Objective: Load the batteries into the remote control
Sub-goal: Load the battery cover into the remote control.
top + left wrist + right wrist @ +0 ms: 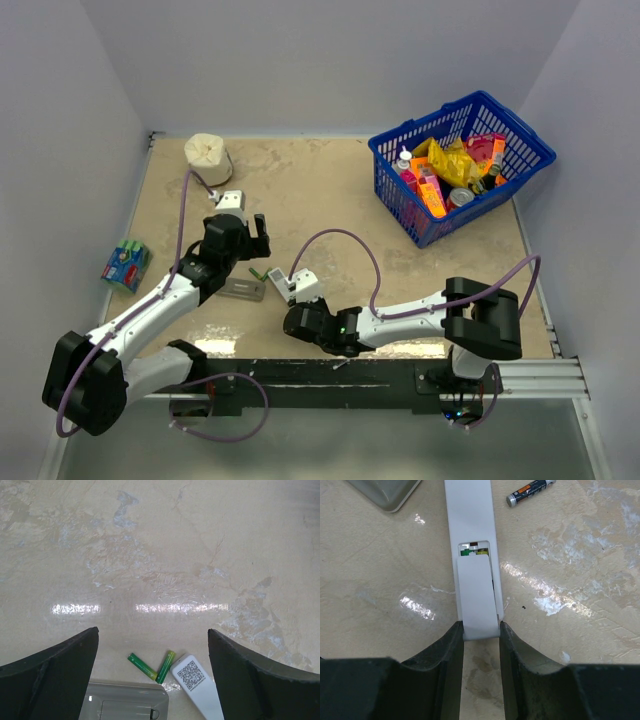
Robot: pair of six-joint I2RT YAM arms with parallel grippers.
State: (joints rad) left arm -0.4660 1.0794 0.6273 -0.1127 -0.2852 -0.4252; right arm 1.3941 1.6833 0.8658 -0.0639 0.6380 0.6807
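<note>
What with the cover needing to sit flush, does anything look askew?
The cover on the remote sits crooked and only partly closed, leaving a gap at its far end where a green battery shows. A dark battery lies loose beside the remote.

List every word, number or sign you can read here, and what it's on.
No legible text anywhere.
QR code on the remote control: a sign only, print beneath too small.
Dark battery: orange label too small.
Green battery pack: label blurred.
Packets in the basket: blurred.

The remote control (200,690) bears a QR code (189,673); print on the dark battery (530,491) is illegible.
</note>
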